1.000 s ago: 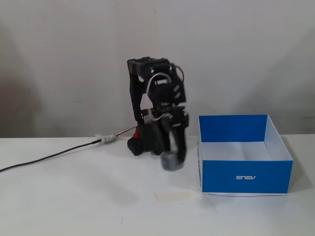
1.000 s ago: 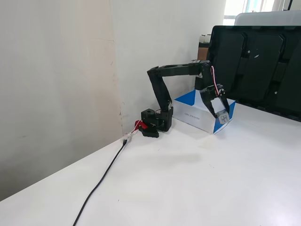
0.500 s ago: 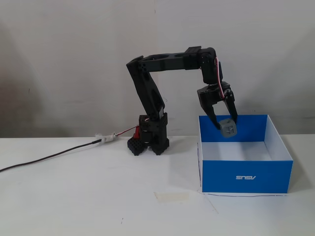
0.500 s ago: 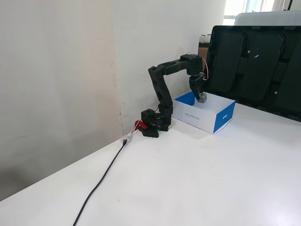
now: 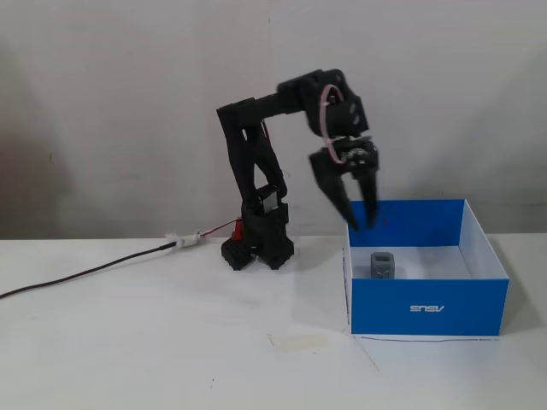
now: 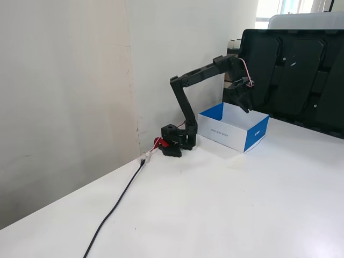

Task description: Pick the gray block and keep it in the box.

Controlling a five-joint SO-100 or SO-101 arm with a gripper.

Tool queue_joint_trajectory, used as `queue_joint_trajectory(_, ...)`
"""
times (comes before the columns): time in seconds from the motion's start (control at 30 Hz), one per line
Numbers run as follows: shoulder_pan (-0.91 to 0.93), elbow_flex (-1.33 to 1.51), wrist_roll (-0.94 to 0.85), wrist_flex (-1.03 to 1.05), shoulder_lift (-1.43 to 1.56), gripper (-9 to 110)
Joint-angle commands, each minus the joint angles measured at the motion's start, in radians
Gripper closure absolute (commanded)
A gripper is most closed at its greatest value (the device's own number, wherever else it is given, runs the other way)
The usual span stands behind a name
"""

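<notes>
The gray block (image 5: 382, 265) lies on the white floor inside the blue box (image 5: 427, 309), near its left side. The box also shows in the other fixed view (image 6: 257, 134), where the block is hidden by the box walls. My gripper (image 5: 361, 222) hangs open and empty above the box's back left corner, fingers pointing down, a little above and left of the block. It shows as a dark shape over the box in the other fixed view (image 6: 244, 105).
The arm's base (image 5: 258, 248) stands left of the box on the white table. A black cable (image 5: 85, 273) runs left from the base. A piece of tape (image 5: 299, 342) lies in front. A large black tray (image 6: 293, 70) stands behind the box.
</notes>
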Motion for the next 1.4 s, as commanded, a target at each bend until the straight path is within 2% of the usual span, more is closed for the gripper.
queue_joint_trajectory(0.0, 0.179, -0.072, 0.002, -0.006, 0.067, 101)
queue_joint_trajectory(0.1, 0.410, 0.018, 0.005, -0.092, 0.109, 101)
queue_joint_trajectory(0.27, 0.707, 0.388, 0.057, -0.391, 0.204, 101)
queue_joint_trajectory(0.4, 0.821, 0.589, 0.075, -0.549, 0.241, 101)
queue_joint_trajectory(0.67, 0.848, 0.881, 0.043, -0.772, 0.342, 101)
queue_joint_trajectory(1.03, 0.689, 1.316, 0.037, -0.976, 0.723, 101)
queue_joint_trajectory(1.13, 0.683, 1.341, 0.035, -0.980, 0.752, 101)
queue_joint_trajectory(1.23, 0.663, 1.477, 0.029, -0.946, 1.023, 101)
queue_joint_trajectory(1.37, 0.643, 1.609, 0.005, -0.752, 1.476, 101)
